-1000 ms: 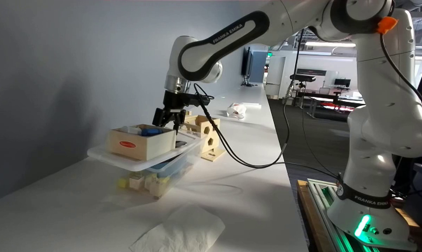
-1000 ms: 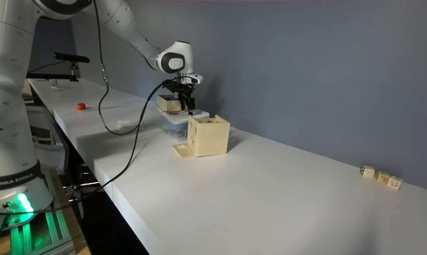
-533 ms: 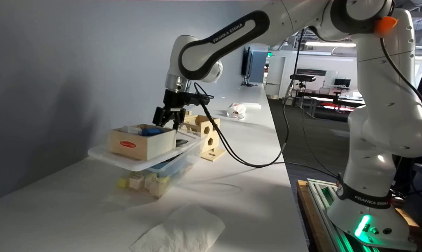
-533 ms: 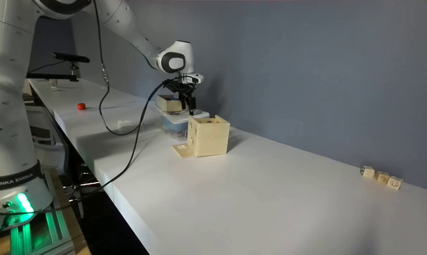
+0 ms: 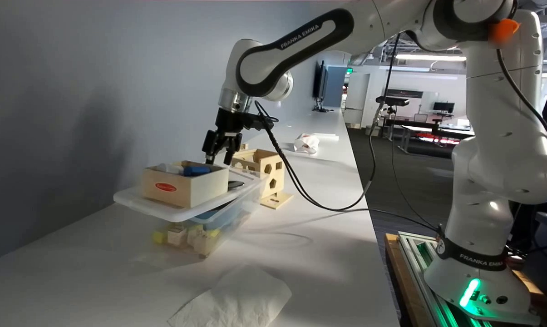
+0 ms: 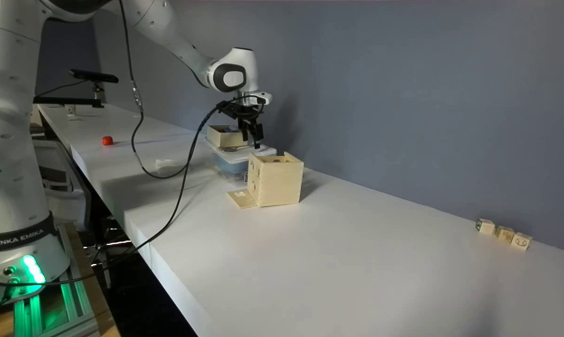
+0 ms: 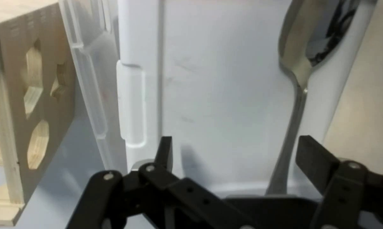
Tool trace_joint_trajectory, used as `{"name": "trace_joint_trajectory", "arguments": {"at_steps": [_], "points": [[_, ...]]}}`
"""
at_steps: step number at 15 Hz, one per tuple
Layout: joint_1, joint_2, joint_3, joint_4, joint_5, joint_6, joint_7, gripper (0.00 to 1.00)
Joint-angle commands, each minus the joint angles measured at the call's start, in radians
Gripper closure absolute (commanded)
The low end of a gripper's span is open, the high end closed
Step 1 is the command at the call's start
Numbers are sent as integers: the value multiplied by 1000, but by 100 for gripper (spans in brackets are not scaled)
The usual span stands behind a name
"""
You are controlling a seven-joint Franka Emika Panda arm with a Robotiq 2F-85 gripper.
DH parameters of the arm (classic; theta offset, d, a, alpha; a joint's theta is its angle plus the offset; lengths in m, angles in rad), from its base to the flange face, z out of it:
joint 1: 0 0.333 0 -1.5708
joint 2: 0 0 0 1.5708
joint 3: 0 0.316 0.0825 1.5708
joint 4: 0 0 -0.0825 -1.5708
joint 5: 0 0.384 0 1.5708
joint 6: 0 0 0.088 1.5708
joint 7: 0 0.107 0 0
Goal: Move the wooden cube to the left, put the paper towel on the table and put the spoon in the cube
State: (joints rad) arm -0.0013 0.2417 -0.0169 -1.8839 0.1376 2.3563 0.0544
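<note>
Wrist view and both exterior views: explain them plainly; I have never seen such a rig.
The machine is one white robot arm ending in a black two-fingered gripper. The exterior views watch it from outside; the wrist view looks past the gripper from the arm's end. On the white table stand a hollow wooden cube and a clear plastic box. That box's lid carries a metal spoon and a red-marked shallow wooden box. A paper towel lies on the table. Nothing is held: the gripper is open above the lid.
</note>
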Motion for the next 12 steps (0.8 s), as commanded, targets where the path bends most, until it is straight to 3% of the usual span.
{"name": "trace_joint_trajectory", "arguments": {"at_steps": [1, 6, 12], "points": [[-8, -53, 31, -41, 46, 24, -75, 0], [50, -38, 13, -38, -128, 26, 65, 0], [73, -20, 3, -54, -237, 21, 193, 0]]}}
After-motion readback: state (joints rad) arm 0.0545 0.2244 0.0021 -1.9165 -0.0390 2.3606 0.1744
